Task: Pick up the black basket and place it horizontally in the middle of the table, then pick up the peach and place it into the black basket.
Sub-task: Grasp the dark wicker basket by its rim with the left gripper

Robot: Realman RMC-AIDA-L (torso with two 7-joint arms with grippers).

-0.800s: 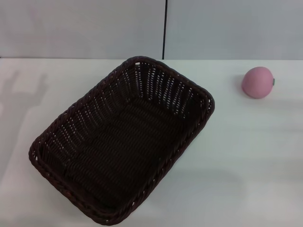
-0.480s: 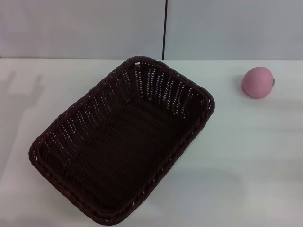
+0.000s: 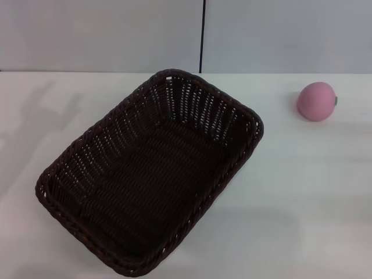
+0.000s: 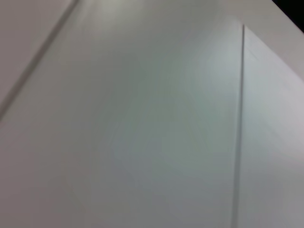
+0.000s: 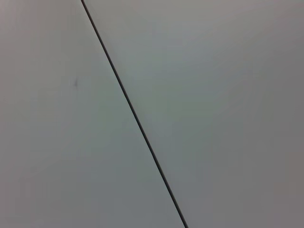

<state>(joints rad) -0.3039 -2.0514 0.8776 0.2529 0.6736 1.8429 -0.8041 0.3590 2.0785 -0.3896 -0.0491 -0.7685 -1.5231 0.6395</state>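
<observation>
Large rectangular woven wicker basket, very dark brown-black, with braided rim (image 3: 87, 132) and slatted see-through sides, lying open side up across the left and centre of the head frame, set on a diagonal from lower left to upper centre, empty inside. Small round pink toy peach (image 3: 316, 101) resting at the upper right of the frame, well apart from the basket, with a tiny green mark on its right edge. Both on the wide plain white tabletop (image 3: 302, 192). Faint grey shadow on the table at the upper left. Neither gripper in sight; wrist views filled by plain pale panels crossed by a thin seam.
</observation>
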